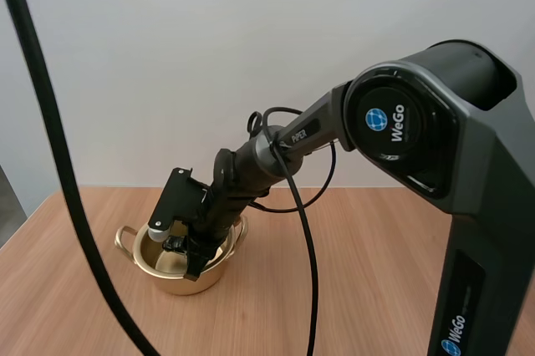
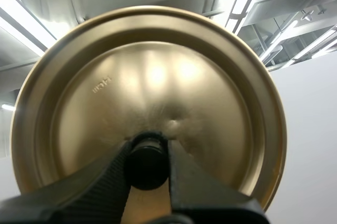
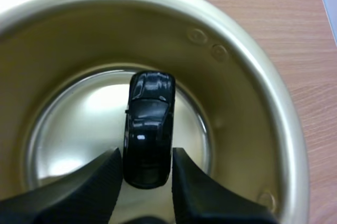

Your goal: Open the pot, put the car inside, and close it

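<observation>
A gold pot [image 1: 178, 279] with side handles stands open on the wooden table. My right gripper [image 1: 187, 257] reaches down into it. In the right wrist view a small black toy car [image 3: 150, 116] is low inside the pot [image 3: 247, 103], over its shiny bottom, and my right gripper [image 3: 146, 155] has the car's near end between its opening fingertips. In the left wrist view my left gripper [image 2: 147, 153] is shut on the black knob [image 2: 147, 166] of the gold lid [image 2: 158, 71], which is held up in the air with its top face toward the camera.
The wooden table [image 1: 376, 289] stretches bare to the right of the pot and in front of it. My right arm's base [image 1: 485, 231] stands at the right edge. A plain white wall is behind the table.
</observation>
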